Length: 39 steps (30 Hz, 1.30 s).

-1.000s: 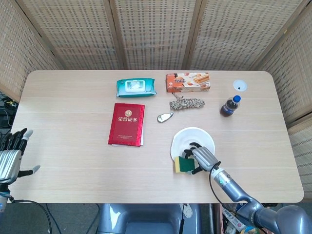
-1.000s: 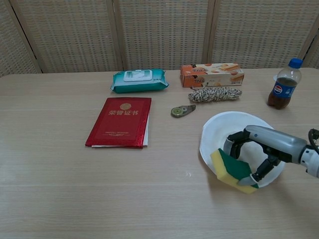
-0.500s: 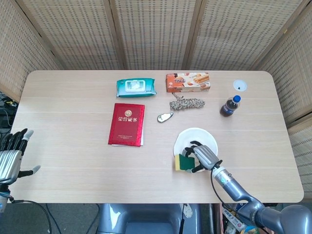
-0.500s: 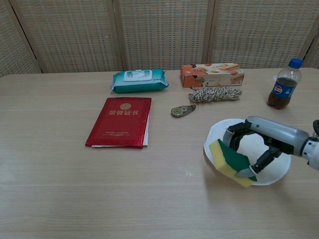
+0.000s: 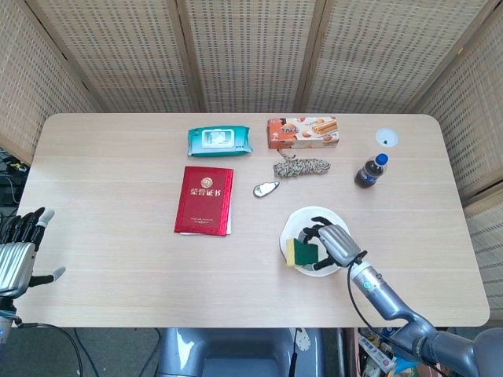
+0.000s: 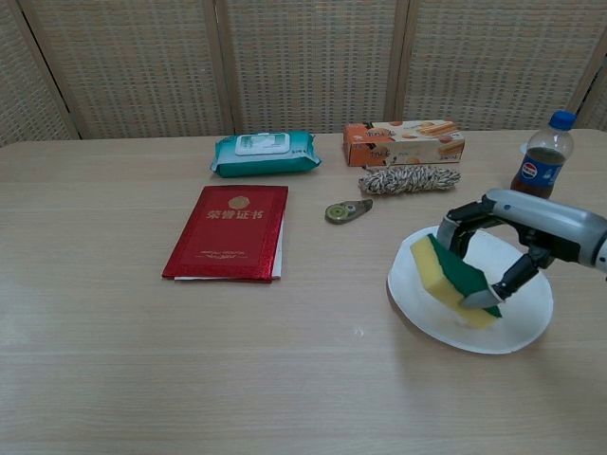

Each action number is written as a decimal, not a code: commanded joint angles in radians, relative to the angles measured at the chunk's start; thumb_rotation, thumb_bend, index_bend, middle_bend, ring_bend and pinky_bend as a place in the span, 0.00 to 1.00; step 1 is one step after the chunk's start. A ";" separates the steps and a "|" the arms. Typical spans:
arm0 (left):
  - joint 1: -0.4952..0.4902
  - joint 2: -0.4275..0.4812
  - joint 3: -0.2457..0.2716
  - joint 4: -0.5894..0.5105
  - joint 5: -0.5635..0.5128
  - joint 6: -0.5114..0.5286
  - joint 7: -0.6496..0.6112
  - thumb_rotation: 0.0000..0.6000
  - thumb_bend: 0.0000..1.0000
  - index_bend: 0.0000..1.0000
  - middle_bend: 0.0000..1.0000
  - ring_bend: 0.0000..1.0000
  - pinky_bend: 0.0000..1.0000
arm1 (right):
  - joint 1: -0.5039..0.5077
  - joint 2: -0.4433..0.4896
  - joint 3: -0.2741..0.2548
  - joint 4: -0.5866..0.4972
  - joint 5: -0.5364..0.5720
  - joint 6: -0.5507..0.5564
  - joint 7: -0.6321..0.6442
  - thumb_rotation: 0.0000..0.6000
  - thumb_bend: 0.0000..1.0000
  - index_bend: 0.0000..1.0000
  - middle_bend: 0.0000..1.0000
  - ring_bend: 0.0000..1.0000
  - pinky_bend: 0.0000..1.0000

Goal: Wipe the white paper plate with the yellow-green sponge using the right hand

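Right hand [image 6: 507,248] grips the yellow-green sponge [image 6: 453,282], fingers curled over the green scrub face at the top, thumb under the lower end; the same hand shows in the head view [image 5: 332,243]. Sponge sits over the left part of the white paper plate [image 6: 517,322], tilted, yellow foam side toward the robot's left, green side toward the palm. In the chest view its long axis runs diagonally, from upper left down to lower right; its lower right end is held up above the plate. Plate lies flat on the counter [image 6: 142,360], near the front edge, right of centre. Left hand [image 5: 17,253] appears only in the head view, off the counter's left front corner, fingers spread, holding nothing. Count on the counter: one sponge, one plate, one red booklet [image 6: 229,232] with gold characters, lying flat left of the plate; one teal wet-wipe pack [image 6: 265,153]; one orange biscuit box [image 6: 404,142]; one coil of twisted rope [image 6: 409,179] just in front of the box; one small grey-green correction tape dispenser [image 6: 347,210]; one cola bottle [image 6: 539,161] with a blue cap, upright; one small white disc [image 5: 386,139] near the far right edge.
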 commanded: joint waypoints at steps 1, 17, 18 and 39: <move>0.000 -0.001 0.001 0.000 0.000 -0.001 0.002 1.00 0.00 0.00 0.00 0.00 0.00 | -0.005 0.004 -0.023 -0.001 0.012 -0.037 -0.010 1.00 0.09 0.51 0.56 0.41 0.13; -0.001 0.001 -0.001 0.001 -0.002 -0.001 -0.004 1.00 0.00 0.00 0.00 0.00 0.00 | 0.015 -0.041 -0.036 0.059 0.040 -0.150 -0.071 1.00 0.09 0.52 0.56 0.41 0.13; -0.001 0.001 -0.001 0.001 -0.002 -0.001 -0.004 1.00 0.00 0.00 0.00 0.00 0.00 | 0.015 -0.042 -0.036 0.061 0.044 -0.156 -0.073 1.00 0.09 0.52 0.56 0.41 0.13; -0.002 0.002 0.002 0.001 0.000 -0.006 -0.007 1.00 0.00 0.00 0.00 0.00 0.00 | 0.005 0.042 0.008 -0.081 0.010 -0.041 -0.060 1.00 0.09 0.52 0.56 0.41 0.13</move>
